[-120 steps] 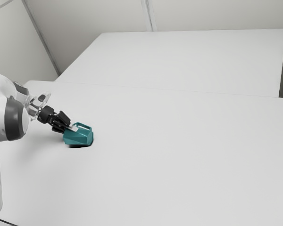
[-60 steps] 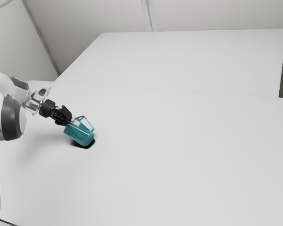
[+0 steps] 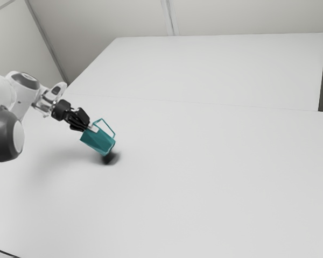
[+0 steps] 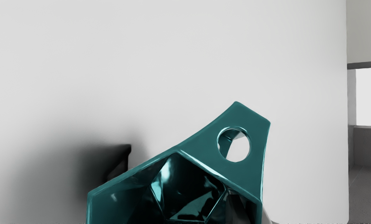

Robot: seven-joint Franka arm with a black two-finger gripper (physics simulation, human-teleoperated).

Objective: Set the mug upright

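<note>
The mug [image 3: 98, 142] is tilted over the tabletop [image 3: 204, 177], held by its rim end in the black gripper [image 3: 90, 128], whose fingers are closed on its wall. One dark finger [image 4: 235, 208] reaches inside the mouth. The mug is glossy teal, with flat, angular facets and a cornered rim [image 4: 154, 160]; its inner faces catch sharp, bright reflections. The mouth faces back toward the gripper, and the base points down and toward the exterior view's right. The handle [image 4: 254, 124] stands out on the upper side as an angular loop, its broad flat face pierced by a round hole.

A dark, soft-edged shadow [image 3: 109, 159] lies just below the base; whether the lowest corner touches the tabletop, I cannot tell. The tabletop is smooth, matte and white. A wide stretch of it runs from the mug toward the exterior view's right, and a straight seam divides it from a farther white panel [image 3: 220, 70]. In the wrist view, a straight table edge [image 4: 346, 93] lies well apart from the mug, on the handle's side, with grey flooring [image 4: 366, 193] beyond.
</note>
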